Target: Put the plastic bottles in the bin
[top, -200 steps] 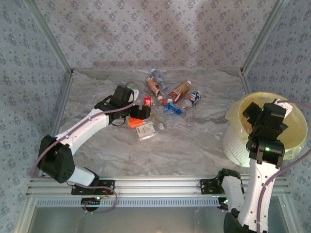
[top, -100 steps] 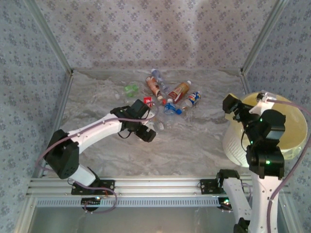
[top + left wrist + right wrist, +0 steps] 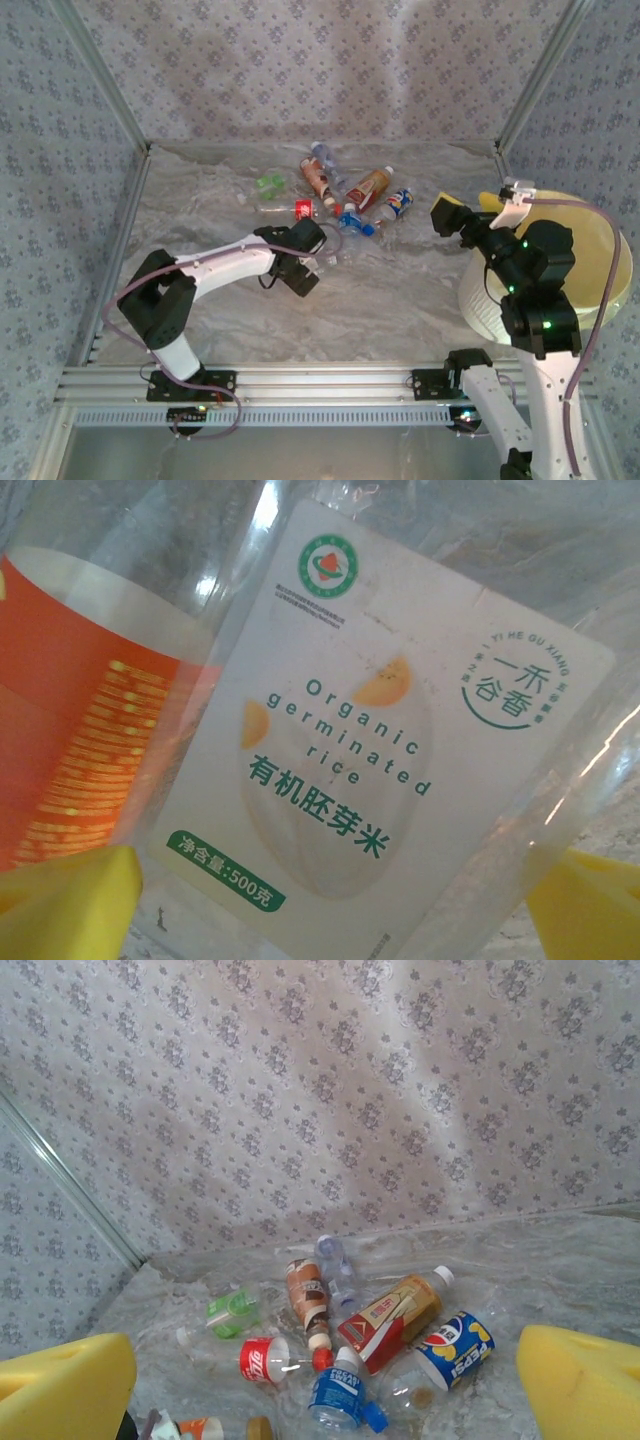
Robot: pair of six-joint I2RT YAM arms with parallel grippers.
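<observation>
Starting on the left: your left fingers [image 3: 65, 900] are spread wide and hanging right over a clear rice-label bottle [image 3: 340, 750], one pad on each side of it and nothing clamped yet. I can't tell if the pads are touching it. An orange-label bottle [image 3: 70, 710] is pressed up against it at 9 o'clock.

My guess is these are empty, so light and thin-walled. They'll probably dent and squirt out sideways if you pinch the slick rounded belly. I'd take it across the labelled middle, square to its long axis, and close gently.

The rest of the bottles [image 3: 345, 200] lie in a loose heap at about 12 o'clock of the table's middle, with a green one [image 3: 268, 185] off at the heap's 9 o'clock. Some overlap, so lifting one could roll its neighbours.

Your right fingers [image 3: 580, 1375] are wide apart too and empty, up in the air and facing the heap. The bin [image 3: 482, 300] sits at the table's 3 o'clock edge, way wider than any bottle, so dropping in looks easy.

The table [image 3: 400, 290] is smooth grey marble-look, so expect sliding. Patterned walls and metal frame posts box in the sides.
</observation>
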